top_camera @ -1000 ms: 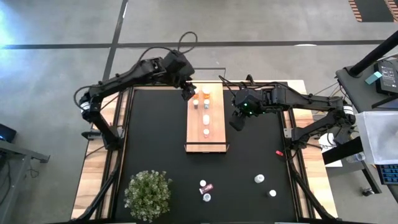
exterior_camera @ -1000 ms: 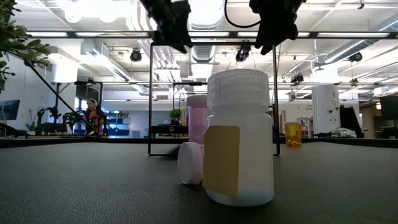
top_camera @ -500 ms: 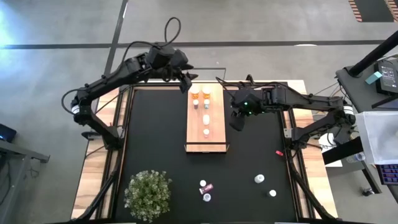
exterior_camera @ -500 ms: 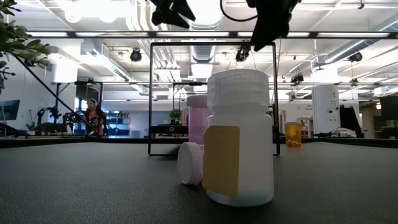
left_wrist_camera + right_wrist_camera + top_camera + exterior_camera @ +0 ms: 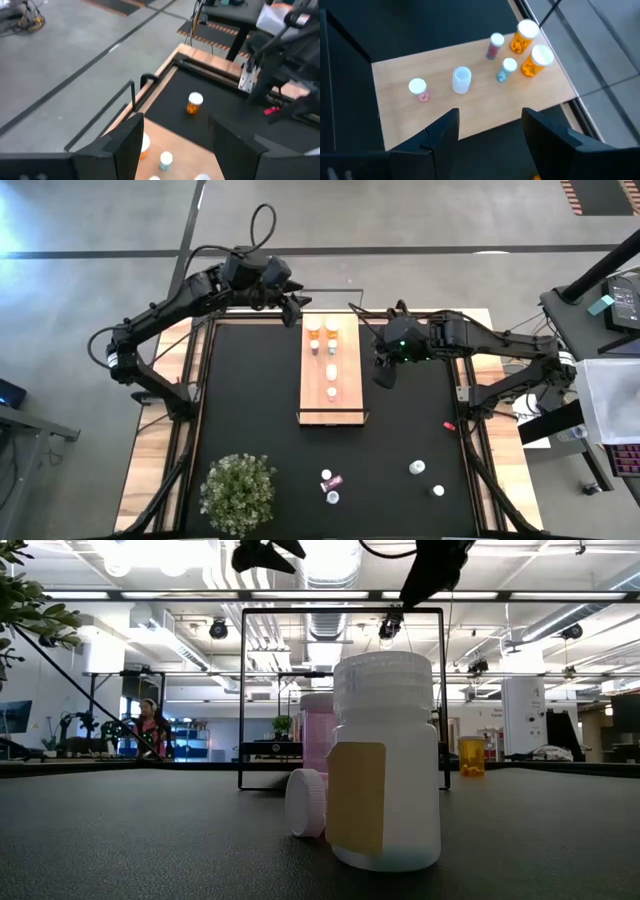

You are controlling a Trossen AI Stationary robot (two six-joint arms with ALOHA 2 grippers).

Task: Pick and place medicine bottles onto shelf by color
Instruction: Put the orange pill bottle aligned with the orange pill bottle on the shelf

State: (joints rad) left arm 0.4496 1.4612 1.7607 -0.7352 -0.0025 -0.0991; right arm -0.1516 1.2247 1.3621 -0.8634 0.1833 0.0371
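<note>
**Both hands empty above the shelf end, six bottles on the board**

In the high view the shelf point(image 5: 331, 370) lies in the upper middle of the frame, a light wood board on the black mat point(image 5: 250, 410) of the bench point(image 5: 160, 450). Two orange bottles point(image 5: 314, 329) stand side by side at its upper end. Below them come a small blue-bodied bottle point(image 5: 316, 348) and a pink-bodied bottle point(image 5: 332, 347), then a white bottle point(image 5: 332, 370) and a small white-capped bottle point(image 5: 332, 392) further down the board's midline.

The left hand point(image 5: 296, 308) hangs just above and left of the shelf's upper end, over the bench's edge; its wrist view shows the fingers point(image 5: 127, 142) spread apart with nothing between them. The right hand point(image 5: 383, 375) hovers just right of the shelf over the mat; its fingers point(image 5: 442, 135) also stand apart and hold nothing, with the board and its six bottles in sight beyond them.

At the lower middle of the high view three bottles point(image 5: 329, 483) sit clustered on the mat, one of them lying on its side. Two more white-capped bottles point(image 5: 417, 468) stand lower right, apart from each other. A green plant point(image 5: 238, 491) sits at the lower left. A small red object point(image 5: 449, 425) lies at the mat's right edge.

In the low view a large white bottle point(image 5: 385, 765) fills the centre.
</note>
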